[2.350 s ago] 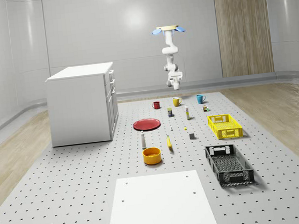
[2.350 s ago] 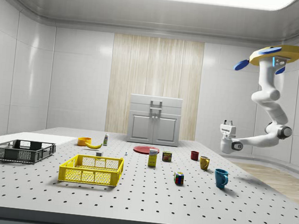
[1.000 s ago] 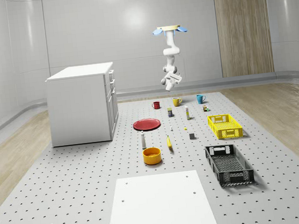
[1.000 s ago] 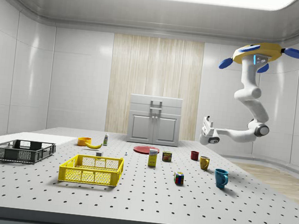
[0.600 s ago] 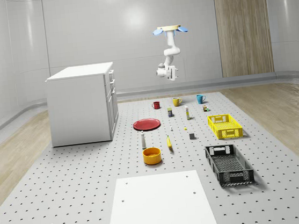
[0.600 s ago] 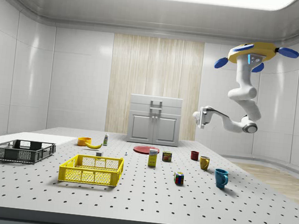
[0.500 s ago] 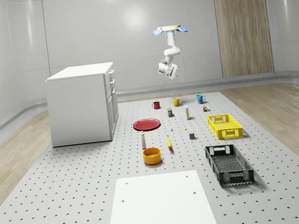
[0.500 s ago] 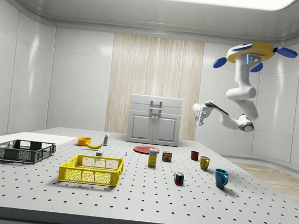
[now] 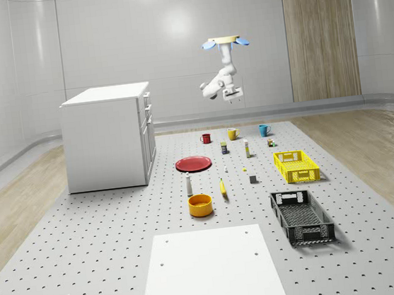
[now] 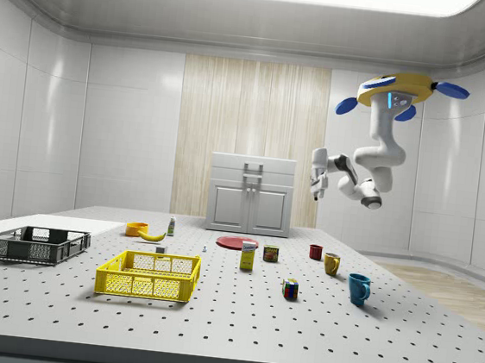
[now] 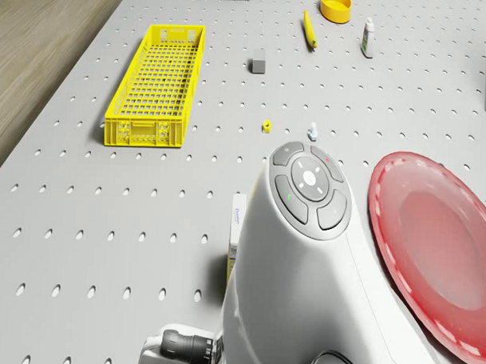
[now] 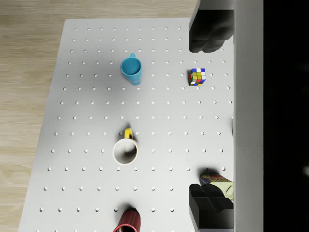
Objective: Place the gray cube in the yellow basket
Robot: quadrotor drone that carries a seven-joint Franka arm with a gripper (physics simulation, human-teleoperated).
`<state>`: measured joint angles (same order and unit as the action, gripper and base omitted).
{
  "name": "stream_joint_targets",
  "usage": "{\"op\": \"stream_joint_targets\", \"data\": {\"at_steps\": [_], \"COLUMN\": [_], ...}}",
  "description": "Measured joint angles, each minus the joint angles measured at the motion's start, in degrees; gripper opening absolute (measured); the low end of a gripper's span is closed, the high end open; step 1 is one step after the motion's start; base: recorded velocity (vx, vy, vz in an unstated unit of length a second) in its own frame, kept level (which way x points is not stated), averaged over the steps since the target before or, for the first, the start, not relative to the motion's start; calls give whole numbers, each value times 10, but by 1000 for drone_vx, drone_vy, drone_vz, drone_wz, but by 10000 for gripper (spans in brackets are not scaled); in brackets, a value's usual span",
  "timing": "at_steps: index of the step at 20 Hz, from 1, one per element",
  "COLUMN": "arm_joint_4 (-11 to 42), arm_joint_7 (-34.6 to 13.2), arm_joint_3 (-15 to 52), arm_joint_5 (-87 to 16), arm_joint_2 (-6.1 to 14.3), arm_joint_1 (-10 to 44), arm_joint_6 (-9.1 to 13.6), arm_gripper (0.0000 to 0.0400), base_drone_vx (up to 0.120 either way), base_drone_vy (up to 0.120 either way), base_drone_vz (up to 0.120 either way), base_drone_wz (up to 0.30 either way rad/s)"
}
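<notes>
Item: drone (image 10: 395, 89) with arm, hovering high over the far end of the surface (image 9: 111, 271).
End effector (image 10: 316, 189): turned to face down; fingers (image 12: 207, 34) stand wide apart with nothing between them.
Change: a moment ago my arm reached out low, with the hand level. Now it is folded up under the drone and the hand hangs higher. The drone has also drifted toward the side view's left.
Meaning: I judge this a re-posing for the approach; no grasp has begun.
Gray cube (image 9: 253, 179): on the surface mid-way down, near the yellow basket (image 9: 288, 154) on the whole-scene view's right. It is apart from the basket and well away from me.
Below the hand: blue mug (image 12: 131, 70), yellow mug (image 12: 125, 151), red mug (image 12: 129, 221), puzzle cube (image 12: 197, 76).
Writing: THORLABS on the table's front edge. The box (image 10: 248, 257) and can (image 10: 270, 253) carry labels too small to read.
Remaining: fly toward the near side, descend, pick up, then drop in the basket.
</notes>
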<state>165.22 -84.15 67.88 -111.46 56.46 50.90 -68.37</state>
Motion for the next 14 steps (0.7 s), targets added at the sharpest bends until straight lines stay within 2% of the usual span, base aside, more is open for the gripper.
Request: {"op": "stream_joint_targets", "data": {"at_steps": [6,14], "arm_joint_4": [6,7], "arm_joint_7": [-38,-60], "arm_joint_3": [28,45], "arm_joint_5": [-21,-17], "arm_joint_2": [28,57], "arm_joint_1": [56,86], "arm_joint_6": [16,7], "arm_gripper": [400,400], "base_drone_vx": [120,120], "base_drone_vy": [0,0], "base_drone_vz": [-120,-120], "base_drone_wz": [0,0]}}
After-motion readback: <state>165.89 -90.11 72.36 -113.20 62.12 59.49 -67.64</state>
